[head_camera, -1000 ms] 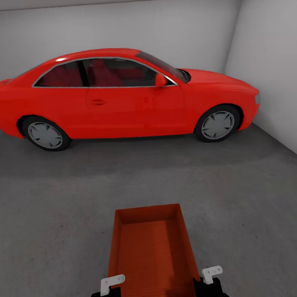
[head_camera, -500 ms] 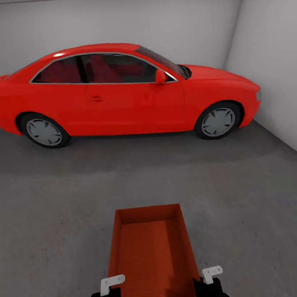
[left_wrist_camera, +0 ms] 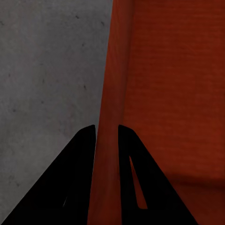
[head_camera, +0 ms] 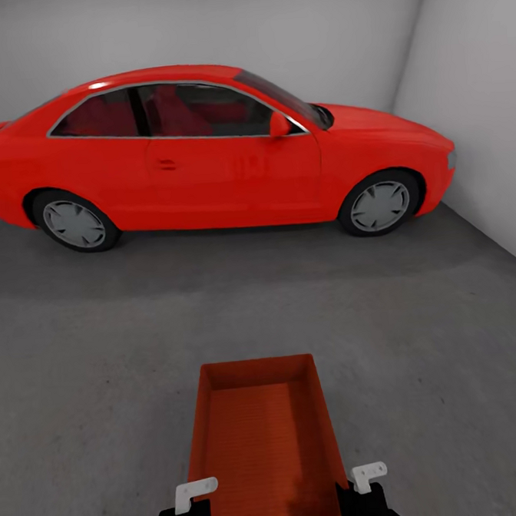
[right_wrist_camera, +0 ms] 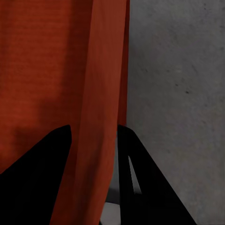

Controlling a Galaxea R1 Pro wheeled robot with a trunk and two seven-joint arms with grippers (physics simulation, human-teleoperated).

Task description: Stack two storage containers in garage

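The storage container (head_camera: 265,446), an orange-red open-topped bin with a ribbed base, is carried low in front of the robot, its near end at the bottom of the head view and its long axis running away toward the car. The left gripper (head_camera: 190,503) grasps its left wall near the closest corner, and the left wrist view shows the two dark fingers (left_wrist_camera: 70,187) on either side of that thin wall (left_wrist_camera: 110,93), one inside the bin and one outside over the concrete. The right gripper (head_camera: 366,487) is at the opposite wall; in the right wrist view its fingers (right_wrist_camera: 140,187) straddle the wall (right_wrist_camera: 101,93), not closed tight on it. Below and around the bin lies the garage floor (head_camera: 418,339), dark grey and mottled. Farther on, well apart from the bin, a glossy red car (head_camera: 205,158) stands side-on across the room, its nose toward the right. Behind it rises a plain white back wall (head_camera: 196,31), meeting the right side wall (head_camera: 478,104) at the corner.
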